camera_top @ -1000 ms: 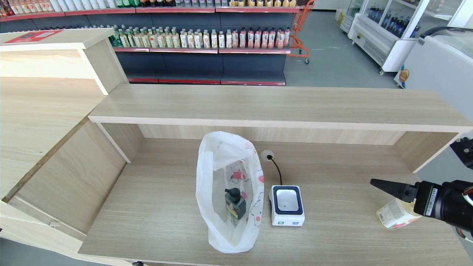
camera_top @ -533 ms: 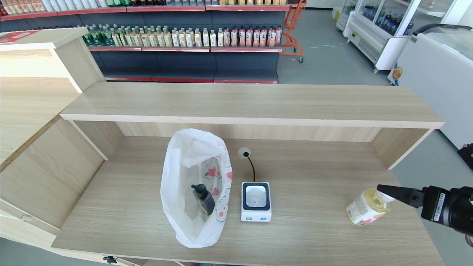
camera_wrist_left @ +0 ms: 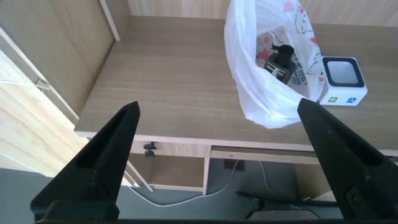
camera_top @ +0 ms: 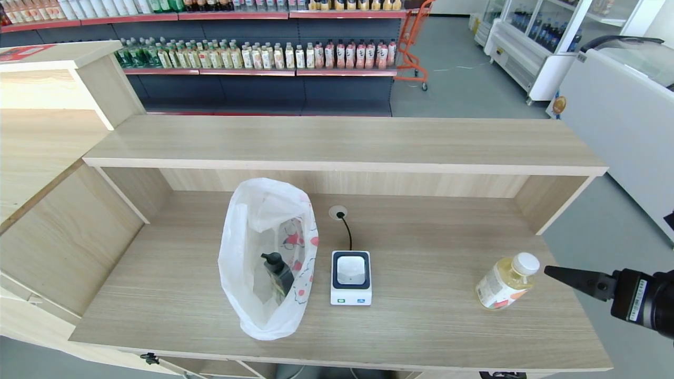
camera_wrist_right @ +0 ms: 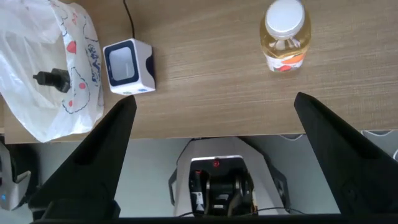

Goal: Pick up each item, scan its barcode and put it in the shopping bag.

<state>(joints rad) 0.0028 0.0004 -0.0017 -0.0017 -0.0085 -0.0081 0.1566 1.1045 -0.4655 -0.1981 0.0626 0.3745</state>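
The right fingers spread wide, empty, well apart from the upright yellow plastic bottle with a white cap on the light wooden bench. The left fingers gape wide, empty, apart from the white plastic shopping bag.

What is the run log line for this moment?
bagged: pump bottle in shopping bag | pending: yellow bottle upright on counter, right of scanner | right gripper: open, empty | left gripper: open
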